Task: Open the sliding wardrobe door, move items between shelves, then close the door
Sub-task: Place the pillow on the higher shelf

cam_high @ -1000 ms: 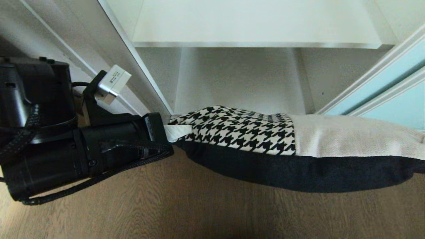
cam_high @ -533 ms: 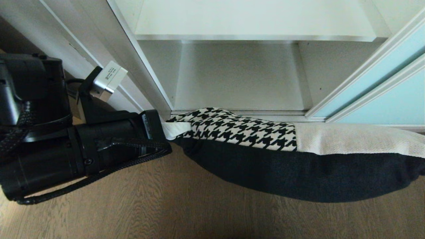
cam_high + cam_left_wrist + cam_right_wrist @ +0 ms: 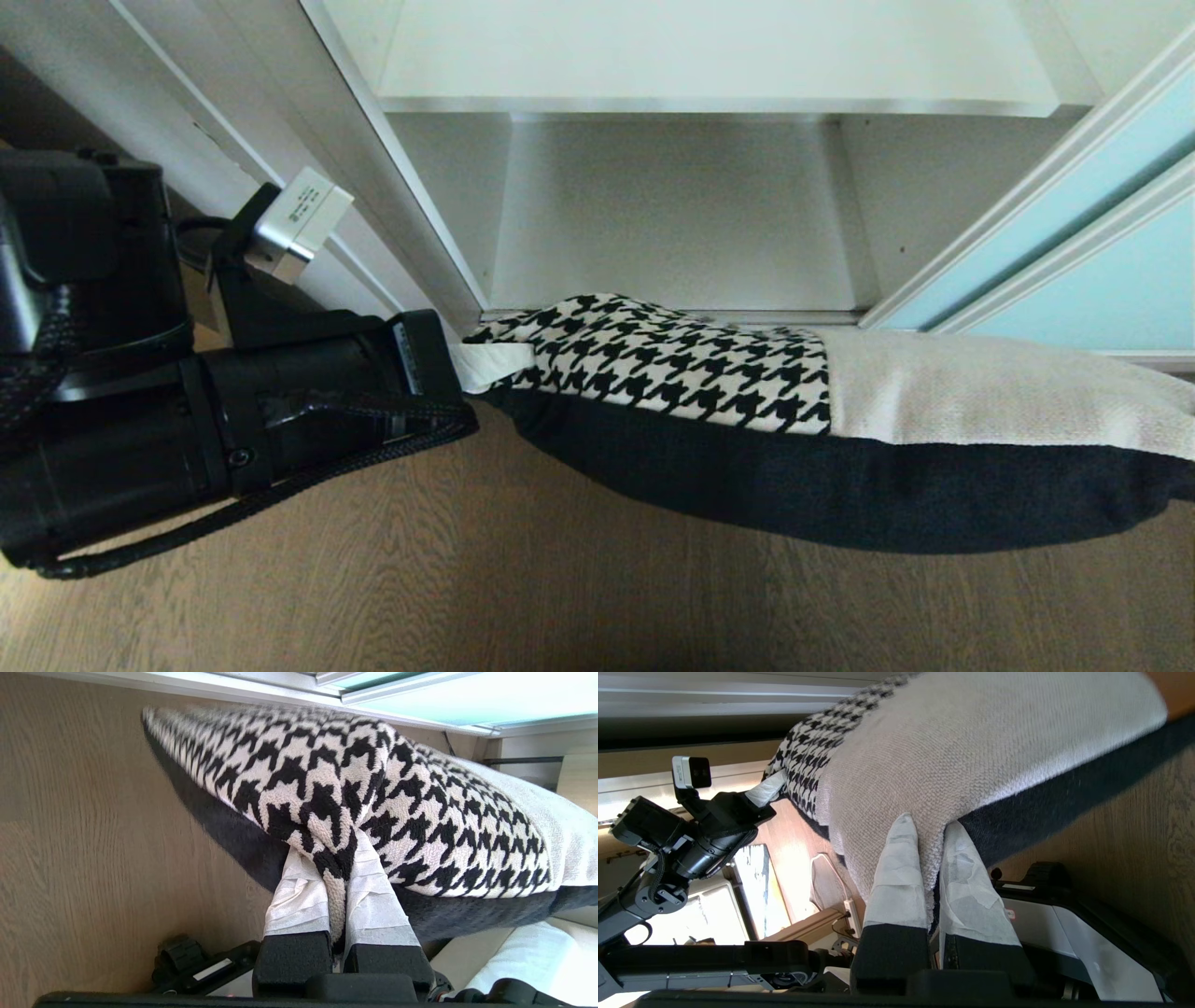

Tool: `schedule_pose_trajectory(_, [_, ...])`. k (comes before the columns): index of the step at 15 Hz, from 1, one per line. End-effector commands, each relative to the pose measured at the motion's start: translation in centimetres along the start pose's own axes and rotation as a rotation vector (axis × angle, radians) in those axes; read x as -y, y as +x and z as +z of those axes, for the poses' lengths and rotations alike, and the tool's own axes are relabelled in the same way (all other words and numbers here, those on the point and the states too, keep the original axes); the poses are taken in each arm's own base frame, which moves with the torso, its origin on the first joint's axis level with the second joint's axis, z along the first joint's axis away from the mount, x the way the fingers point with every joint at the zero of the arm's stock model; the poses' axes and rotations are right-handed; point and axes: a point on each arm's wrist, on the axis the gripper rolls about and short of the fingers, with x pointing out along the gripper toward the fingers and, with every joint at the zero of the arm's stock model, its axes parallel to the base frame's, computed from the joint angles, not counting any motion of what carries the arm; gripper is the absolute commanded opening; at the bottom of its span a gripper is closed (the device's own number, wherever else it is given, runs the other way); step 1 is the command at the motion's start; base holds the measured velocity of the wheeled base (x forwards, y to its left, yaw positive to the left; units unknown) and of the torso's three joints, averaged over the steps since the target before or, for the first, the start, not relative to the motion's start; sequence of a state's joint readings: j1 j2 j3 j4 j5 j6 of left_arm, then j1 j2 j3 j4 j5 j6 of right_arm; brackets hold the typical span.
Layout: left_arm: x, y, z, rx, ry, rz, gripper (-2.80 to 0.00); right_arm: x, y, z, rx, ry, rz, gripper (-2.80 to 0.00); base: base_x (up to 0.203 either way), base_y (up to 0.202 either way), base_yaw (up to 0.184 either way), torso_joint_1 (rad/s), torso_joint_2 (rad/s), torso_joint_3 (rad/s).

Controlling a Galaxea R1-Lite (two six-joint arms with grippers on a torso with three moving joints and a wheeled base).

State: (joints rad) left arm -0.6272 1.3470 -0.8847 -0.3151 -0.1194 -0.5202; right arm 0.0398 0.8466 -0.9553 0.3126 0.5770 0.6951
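Floor (image 3: 523,579): grey-brown wood grain runs across the nearest part of the head view, under the hanging cushion.
Left gripper (image 3: 490,364): at the left, level with the wardrobe's bottom edge, its taped fingers (image 3: 299,896) pinched tight on the cushion's houndstooth corner, cloth bunched between them.
Right gripper (image 3: 930,844): outside the head view; its wrist view shows both taped fingers (image 3: 896,872) clamped on the cream edge at the cushion's other end.
Cushion (image 3: 803,392): stretched between the two grippers, clear of the floor, just in front of the wardrobe's open bay; houndstooth patch toward the left, cream patch toward the right, dark backing sagging beneath.
Change: against a second ago the whole head view has shifted, so more of the lower compartment and sill shows; in the last half second the cushion's top edge has lifted a little, covering part of the sill again, and its sag hangs less low. Both grips are unchanged.
Shelves: the lower white board (image 3: 672,233) lies bare behind the cushion; the upper board (image 3: 709,56) juts above it.
Door (image 3: 1102,271): aqua glass panels in pale frames stand slid to the right, leaving the bay open.
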Motion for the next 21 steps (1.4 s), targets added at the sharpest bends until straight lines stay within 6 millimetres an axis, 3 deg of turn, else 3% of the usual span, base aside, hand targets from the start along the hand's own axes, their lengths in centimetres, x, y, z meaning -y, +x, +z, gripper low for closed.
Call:
schedule_pose_trajectory(1, [0.08, -0.1, 0.11, 0.006, -0.003, -0.004, -2.8, 0.01, 0.06, 0.04, -0.004, 0.006, 0.0, -2.8, 0.0, 0.0, 0.0, 0.0, 0.0, 0.0])
schedule_pose_trajectory(8, [0.2, -0.16, 0.29, 0.011, -0.009, -0.011, -2.8, -0.02, -0.04, -0.04, -0.005, 0.003, 0.006, -2.8, 0.0, 0.0, 0.0, 0.0, 0.0, 0.012])
schedule_pose_trajectory(21, [0.55, -0.86, 0.73, 0.036, -0.002, -0.026, -2.8, -0.24, -0.55, -0.3, 0.003, -0.003, 0.014, -2.8, 0.0, 0.0, 0.0, 0.001, 0.0, 0.19])
